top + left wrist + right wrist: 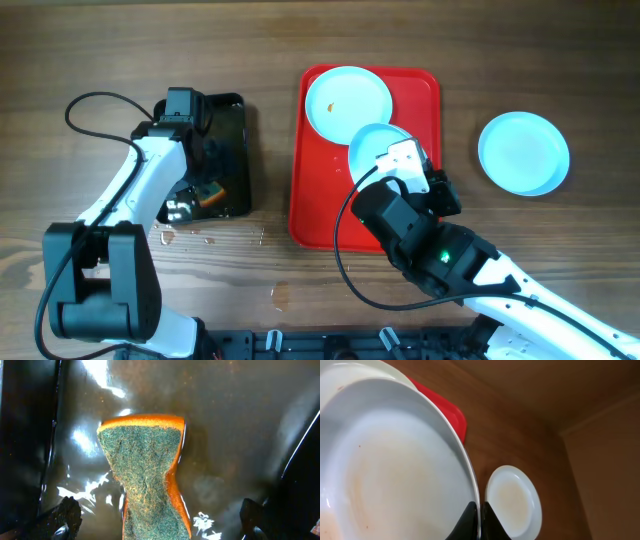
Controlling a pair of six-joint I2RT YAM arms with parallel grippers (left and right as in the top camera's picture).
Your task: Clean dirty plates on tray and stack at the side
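Overhead: the red tray lies at the middle of the wooden table. One plate sits at its far end, with a small orange smear at the centre. A second plate lies just beside it toward the robot, over the tray, its near edge hidden under the right gripper. The third plate rests on the bare table to the right, well apart from the tray. To the left is a black tray with the left gripper reaching down into it. An orange bit of sponge shows there. Water drops spot the wood near the black tray.

Left wrist: the sponge fills the middle, green scouring face up and orange body at its edges, lying on the wet, shiny black floor. The two fingertips stand wide apart, one on each side of the sponge and clear of it, so this pincer is released.

Right wrist: the black fingers are clenched on the rim of the second plate, one on each face. Faint orange specks mark the inside of the plate. Whether it is lifted or rests on the tray, I cannot tell from here. Behind it show the first plate's rim, a corner of the red tray, and the third plate on the table.
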